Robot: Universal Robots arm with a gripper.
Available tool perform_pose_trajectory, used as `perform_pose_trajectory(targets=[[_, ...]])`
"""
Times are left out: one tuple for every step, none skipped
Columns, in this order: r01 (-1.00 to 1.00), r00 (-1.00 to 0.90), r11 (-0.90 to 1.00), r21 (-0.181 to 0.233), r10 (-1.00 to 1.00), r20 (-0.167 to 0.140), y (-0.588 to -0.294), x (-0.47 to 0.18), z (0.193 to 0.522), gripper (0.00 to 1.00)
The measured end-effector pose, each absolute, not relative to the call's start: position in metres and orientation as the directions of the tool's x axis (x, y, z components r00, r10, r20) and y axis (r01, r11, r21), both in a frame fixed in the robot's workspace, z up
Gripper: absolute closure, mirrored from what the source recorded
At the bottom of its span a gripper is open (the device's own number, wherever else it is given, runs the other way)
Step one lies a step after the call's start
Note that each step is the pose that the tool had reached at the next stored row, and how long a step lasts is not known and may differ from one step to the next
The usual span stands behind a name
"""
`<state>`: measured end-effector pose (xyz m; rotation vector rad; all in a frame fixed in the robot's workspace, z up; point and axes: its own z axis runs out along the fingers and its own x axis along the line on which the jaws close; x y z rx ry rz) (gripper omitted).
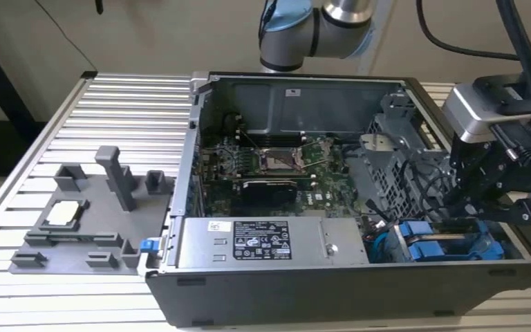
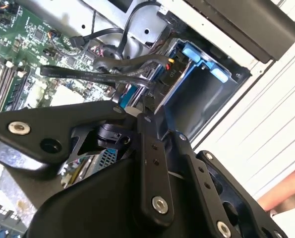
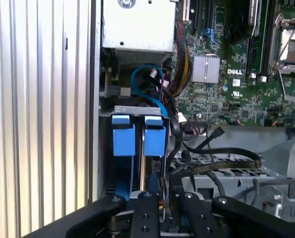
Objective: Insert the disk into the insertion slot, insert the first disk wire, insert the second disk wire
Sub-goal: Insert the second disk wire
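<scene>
Blue-framed disk (image 3: 152, 144) standing on edge in the insertion slot (image 1: 450, 245), gripper (image 3: 159, 196) fingers' state unclear.

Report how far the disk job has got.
The disk in its blue carrier already sits in the insertion slot at the case's corner on the exterior view's right. The tool is down at the disk's end among the black wires. Whether either disk wire is plugged in cannot be told.

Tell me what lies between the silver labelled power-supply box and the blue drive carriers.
In the first wrist view, a looped blue cable and bundled wires fill that stretch.
</scene>
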<state>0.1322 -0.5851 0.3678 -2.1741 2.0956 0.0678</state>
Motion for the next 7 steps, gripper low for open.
perform_pose_trajectory(targets=[[-0.998,0.04,-0.033,-0.056,-0.992,-0.117,-0.5851,0.1322,0.3679,0.76],[-0.998,0.04,-0.033,-0.056,-0.992,-0.117,-0.5851,0.1322,0.368,0.76],[-0.998,0.04,-0.033,-0.056,-0.992,-0.118,-0.5851,0.1322,0.368,0.76],[-0.998,0.04,-0.033,-0.056,-0.992,-0.118,-0.5851,0.1322,0.368,0.76],[-0.998,0.04,-0.033,-0.056,-0.992,-0.119,-0.5851,0.1322,0.368,0.76],[-0.998,0.04,-0.033,-0.056,-0.992,-0.12,-0.5851,0.1322,0.3679,0.76],[-0.998,0.04,-0.033,-0.056,-0.992,-0.12,-0.5851,0.1322,0.3681,0.76]])
